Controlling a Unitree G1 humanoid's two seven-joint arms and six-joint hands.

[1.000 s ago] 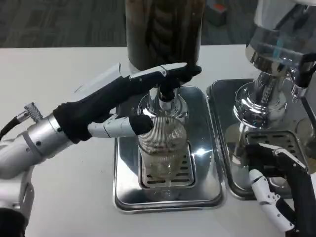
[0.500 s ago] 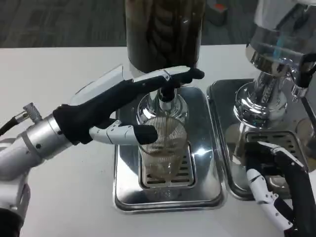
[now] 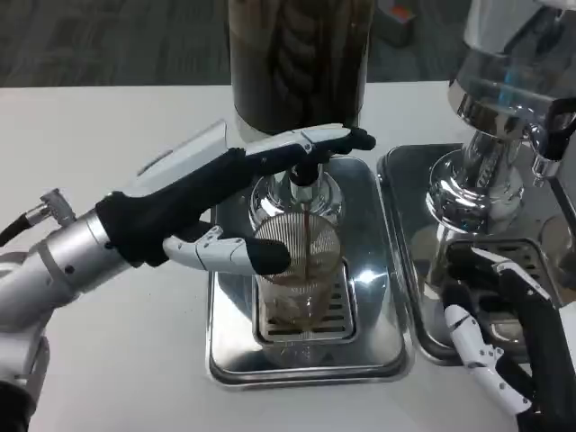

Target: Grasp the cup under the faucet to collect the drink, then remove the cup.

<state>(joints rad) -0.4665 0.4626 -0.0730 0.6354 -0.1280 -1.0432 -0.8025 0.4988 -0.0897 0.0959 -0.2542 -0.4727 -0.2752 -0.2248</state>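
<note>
A clear ribbed cup (image 3: 301, 279) stands on the grate of a steel drip tray (image 3: 382, 346), right under the faucet (image 3: 304, 184) of a dark drink dispenser (image 3: 297, 54). A thin dark stream runs from the faucet into the cup. My left hand (image 3: 211, 198) reaches in from the left. Its long fingers lie stretched over the black faucet lever (image 3: 346, 138), and its thumb (image 3: 238, 255) touches the cup's left front side. My right hand (image 3: 504, 333) hovers at the lower right over the neighbouring tray, fingers apart, holding nothing.
A second dispenser with a chrome base (image 3: 477, 180) stands on its own steel tray (image 3: 400, 193) at the right, with a small tap (image 3: 544, 157) at the edge. White table (image 3: 90, 126) lies to the left and front.
My left thumb has slid down and right along the cup, and the fingers have settled over the lever. A dark stream now falls into the cup. My right hand shifted slightly.
</note>
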